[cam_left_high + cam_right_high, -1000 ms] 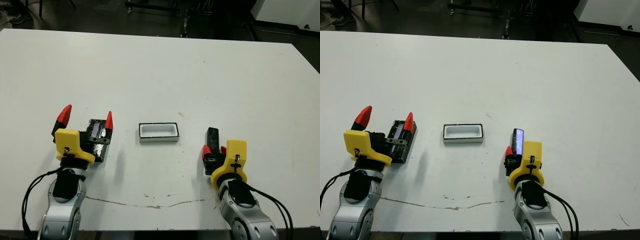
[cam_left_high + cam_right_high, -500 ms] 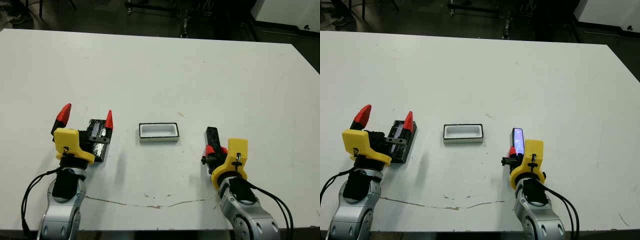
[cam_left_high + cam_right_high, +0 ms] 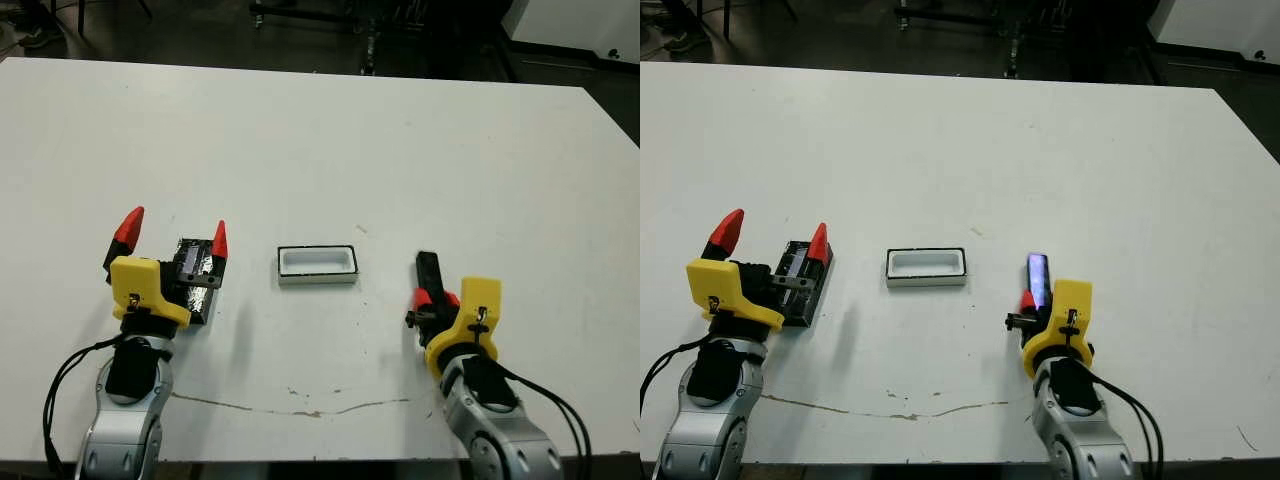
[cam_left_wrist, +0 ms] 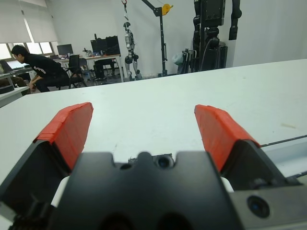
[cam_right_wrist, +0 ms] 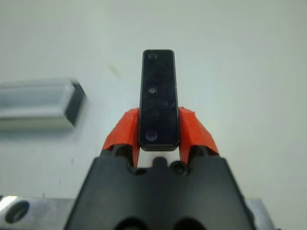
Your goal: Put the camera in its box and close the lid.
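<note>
While the right gripper (image 5: pixel 159 128) clamps the camera (image 5: pixel 159 98) between its 2 red fingers (image 5: pixel 123 129), the item that matters most is the box (image 3: pixel 318 265), which lies on the white table (image 3: pixel 330 140) ahead of that gripper and off toward the robot's left, near but clearly apart from it. Camera: slim black bar, pinched at its near end, its long axis running straight out along the fingers and away from the robot. Box: shallow white tray, open and empty, its long axis running left to right, so roughly crosswise to the bar as held. Judgement: the bar needs about a quarter turn as well as a short carry to the left and forward before it can drop flat into the tray. Lid (image 3: pixel 195 275): glossy black cover with a pale stripe, lying on the table at the far left, partly under the left gripper (image 3: pixel 172 233). Left gripper: 2 red fingers spread wide, holding nothing, standing over the near end of the lid. Nearness: the right gripper has the camera and is the one placed to load the box; the left is nearer the lid. Box stands between the 2 grippers, lid not yet on it.
</note>
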